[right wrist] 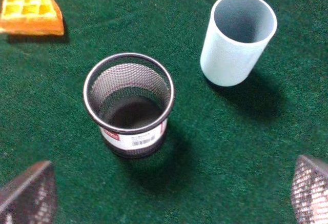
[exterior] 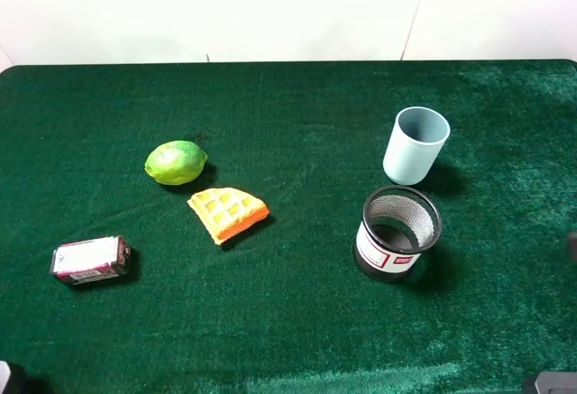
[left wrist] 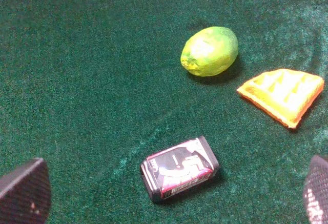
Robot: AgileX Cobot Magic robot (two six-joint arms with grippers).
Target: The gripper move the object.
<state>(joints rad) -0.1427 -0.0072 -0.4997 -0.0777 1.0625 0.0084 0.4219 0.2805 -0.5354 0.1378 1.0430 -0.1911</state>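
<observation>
The object, a small black and dark red box [exterior: 90, 261] with white label panels, lies flat on the green cloth at the front left. It also shows in the left wrist view [left wrist: 179, 168]. My left gripper [left wrist: 178, 183] is open, hovering above the cloth with the box between and ahead of its two spread fingers [left wrist: 25, 193], apart from it. My right gripper [right wrist: 174, 172] is open and empty, above the cloth near the black mesh cup [right wrist: 129, 106]. Neither claw shows clearly in the exterior high view.
A lime [exterior: 176, 161] and an orange waffle wedge [exterior: 227, 213] lie behind and right of the box. The mesh cup [exterior: 398, 233] and a pale blue cup [exterior: 416, 144] stand upright at the right. The green table [exterior: 288, 340] ends at a white wall behind.
</observation>
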